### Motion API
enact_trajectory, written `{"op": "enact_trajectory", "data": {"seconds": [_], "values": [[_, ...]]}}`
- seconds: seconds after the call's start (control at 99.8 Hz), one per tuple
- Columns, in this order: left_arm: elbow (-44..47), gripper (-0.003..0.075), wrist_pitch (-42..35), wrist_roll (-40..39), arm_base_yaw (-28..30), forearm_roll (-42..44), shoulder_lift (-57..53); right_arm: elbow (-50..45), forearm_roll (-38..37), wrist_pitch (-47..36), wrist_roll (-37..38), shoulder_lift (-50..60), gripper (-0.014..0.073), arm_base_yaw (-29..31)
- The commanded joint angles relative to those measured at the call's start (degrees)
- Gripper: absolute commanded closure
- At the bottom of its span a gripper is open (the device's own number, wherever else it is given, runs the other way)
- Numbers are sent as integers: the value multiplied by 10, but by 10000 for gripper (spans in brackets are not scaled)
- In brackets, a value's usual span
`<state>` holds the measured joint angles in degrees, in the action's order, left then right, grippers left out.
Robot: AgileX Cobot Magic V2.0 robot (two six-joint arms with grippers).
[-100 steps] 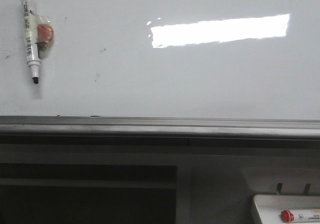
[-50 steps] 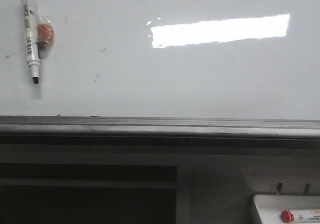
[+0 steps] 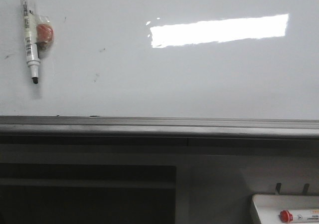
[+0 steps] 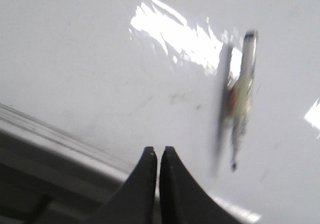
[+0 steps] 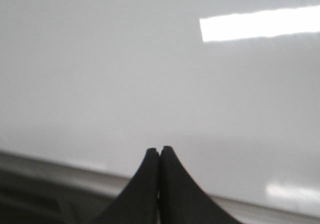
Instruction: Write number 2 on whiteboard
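Observation:
The whiteboard [image 3: 174,79] fills the upper front view, pale and glossy, with a grey metal rim [image 3: 159,124] and a bright glare. No number 2 shows on it, only small specks. A white marker with a black tip [image 3: 29,34] hangs on the board at the upper left, tip down, beside a red-orange blob. It also shows blurred in the left wrist view [image 4: 242,97]. My left gripper [image 4: 158,150] is shut and empty, near the board's rim, apart from the marker. My right gripper [image 5: 160,149] is shut and empty before the bare board [image 5: 125,69].
A small white tray [image 3: 286,209] with a red-capped marker [image 3: 285,215] sits at the lower right, below the board. A dark recess [image 3: 84,194] lies under the rim at the lower left.

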<state>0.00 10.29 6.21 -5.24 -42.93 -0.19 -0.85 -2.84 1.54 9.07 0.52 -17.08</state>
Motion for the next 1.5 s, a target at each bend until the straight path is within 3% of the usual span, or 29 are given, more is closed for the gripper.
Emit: {"op": "enact_trajectory", "data": {"seconds": [0.0, 0.09, 0.321, 0.391, 0.491, 0.591, 0.641, 0.741, 0.811, 0.892, 1.112, 1.312, 1.493], "values": [[6, 741, -82, -5, 2, -168, -16, -14, 80, -133, 0, 11, 664, 1], [6, 741, -92, -5, 2, -245, -16, -13, 117, -133, 0, 11, 664, 1], [3, 741, -103, -4, 2, -237, -16, 3, 209, -142, 1, 11, 664, 1], [-4, 740, -113, 5, 2, -202, -16, 24, 209, -127, 1, 11, 664, 1], [-45, 720, -103, 71, 2, -73, -13, 68, 203, -59, 1, 9, 652, 1], [-124, 592, -40, 134, 2, 91, 25, 122, 165, 33, 0, -8, 550, 1], [-165, 477, 10, 141, 2, 145, 57, 148, 145, 70, 0, -25, 461, 1], [-236, 269, 53, 144, 2, 183, 144, 191, 141, 111, 0, -73, 258, 1], [-274, 208, 83, 144, -1, 181, 214, 214, 141, 124, -6, -114, 183, 1], [-301, 232, 85, 143, -30, 149, 280, 231, 141, 118, -10, -159, 174, 1], [-334, 404, 80, 143, -115, 85, 445, 260, 141, 101, -10, -224, 174, 1], [-367, 412, 5, 143, -180, 55, 585, 261, 141, 99, -10, -227, 174, 1], [-392, 412, -23, 143, -188, 41, 663, 261, 141, 100, -10, -227, 174, 1]]}}
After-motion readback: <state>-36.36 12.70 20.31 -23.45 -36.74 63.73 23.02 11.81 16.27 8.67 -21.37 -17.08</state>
